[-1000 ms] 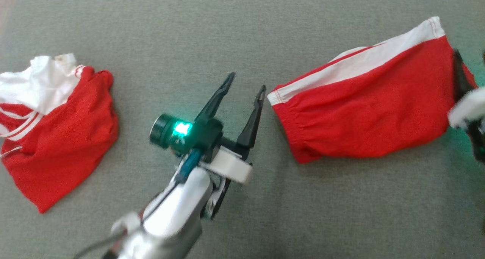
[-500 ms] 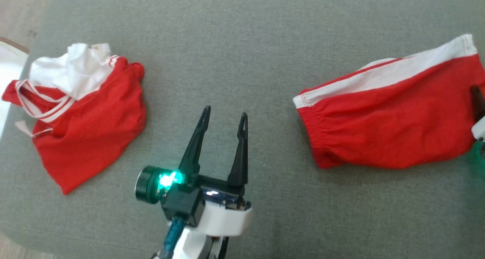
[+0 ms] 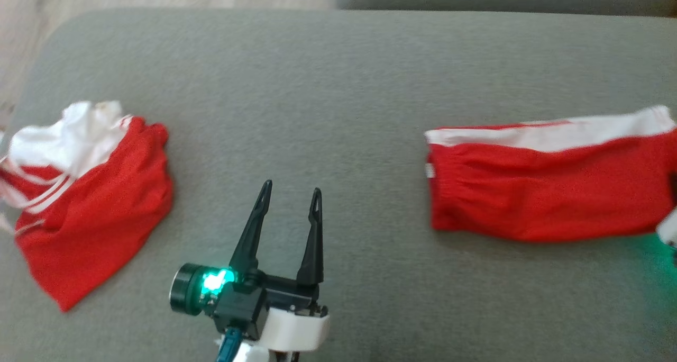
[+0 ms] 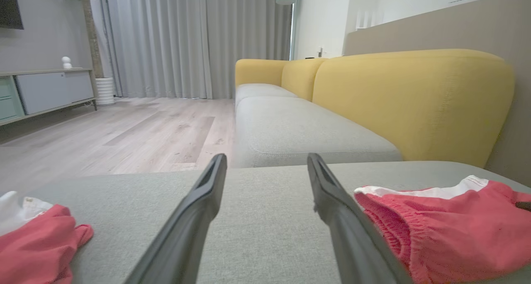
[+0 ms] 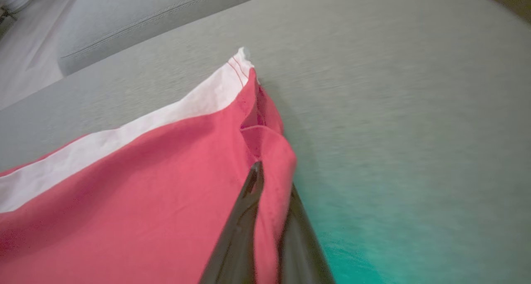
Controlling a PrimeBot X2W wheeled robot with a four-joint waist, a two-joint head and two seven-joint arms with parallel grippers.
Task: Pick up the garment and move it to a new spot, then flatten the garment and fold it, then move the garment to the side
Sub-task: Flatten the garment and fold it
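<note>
the right gripper (image 5: 271, 180), one finger (image 5: 303, 250) half hidden under cloth, clamps an edge fold of the red shorts (image 3: 545, 198), lying frame-cropped on the grey cushion's (image 3: 338, 87) right, while the left gripper (image 3: 291, 190) hovers spread apart.

Pale curtains (image 4: 178, 39) are hanging beyond a wood floor (image 4: 124, 134). A sofa (image 4: 410, 101) with yellow backs is running alongside it, while a low cabinet (image 4: 45, 89) and a potted plant (image 4: 104, 91) are standing opposite.
</note>
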